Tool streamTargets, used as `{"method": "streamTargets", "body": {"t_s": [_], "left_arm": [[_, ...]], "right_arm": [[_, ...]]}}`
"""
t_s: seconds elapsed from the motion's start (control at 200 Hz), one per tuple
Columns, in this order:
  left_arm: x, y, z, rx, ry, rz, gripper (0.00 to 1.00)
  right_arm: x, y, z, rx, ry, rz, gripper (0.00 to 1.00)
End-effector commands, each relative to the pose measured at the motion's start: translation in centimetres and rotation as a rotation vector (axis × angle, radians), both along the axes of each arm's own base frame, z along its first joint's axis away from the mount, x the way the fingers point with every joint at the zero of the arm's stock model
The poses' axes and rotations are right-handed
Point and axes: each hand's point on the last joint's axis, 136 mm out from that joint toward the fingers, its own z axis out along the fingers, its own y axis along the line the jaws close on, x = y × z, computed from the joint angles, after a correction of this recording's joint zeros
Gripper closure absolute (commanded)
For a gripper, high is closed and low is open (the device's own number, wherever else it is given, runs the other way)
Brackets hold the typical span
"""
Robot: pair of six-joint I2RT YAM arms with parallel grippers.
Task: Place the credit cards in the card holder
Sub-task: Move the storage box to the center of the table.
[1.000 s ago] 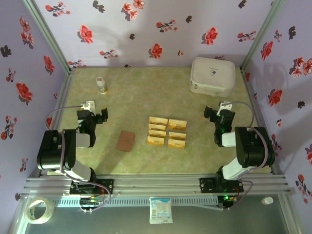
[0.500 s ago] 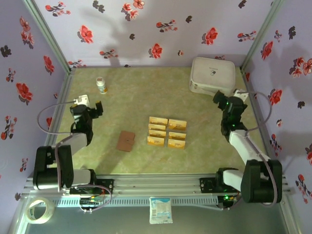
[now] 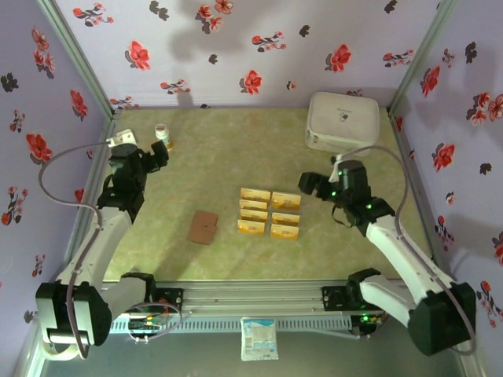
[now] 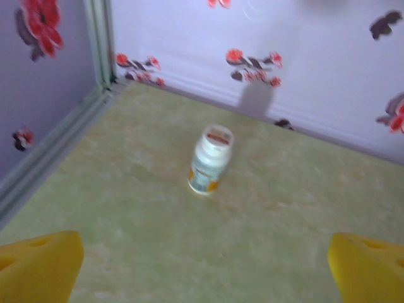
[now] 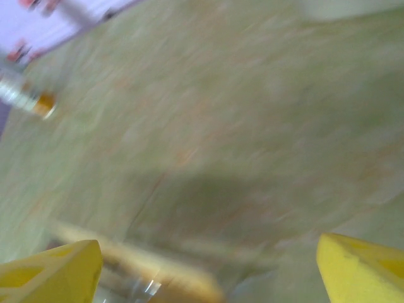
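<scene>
Swung left, the right gripper (image 3: 308, 185) is held spread just right of the cards (image 3: 269, 213), while the left gripper (image 3: 159, 155), likewise spread, was carried toward the bottle (image 3: 163, 133).

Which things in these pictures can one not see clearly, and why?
Top view: the markings on the credit cards are too small to read; the card holder lies brown side up, its inside hidden.
Left wrist view: the label of the bottle is blurred; the lower edge cuts off the fingers of the left pincer.
Right wrist view: motion blur smears the table; the tan streaks low down cannot be identified.
</scene>
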Motion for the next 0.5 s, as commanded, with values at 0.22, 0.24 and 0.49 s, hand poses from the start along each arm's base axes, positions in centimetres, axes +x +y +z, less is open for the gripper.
{"method": "streamTargets", "body": {"t_s": [0.22,0.24,0.49], "left_arm": [[-0.2,-4.3,-1.7,-0.027,0.124,-0.082,0.0],[0.0,-4.4,-1.8,-0.028,0.129,-0.085,0.0],[1.4,-5.9,-2.5,-0.012,0.167,-0.109,0.0]], "right_arm": [[-10.7,5.9,-5.8,-0.061,0.188,0.232,0.13],[-11.1,6.2,-6.2,-0.071,0.197,0.243,0.14],[-13.2,11.0,-9.7,-0.134,0.238,0.351,0.17]]}}
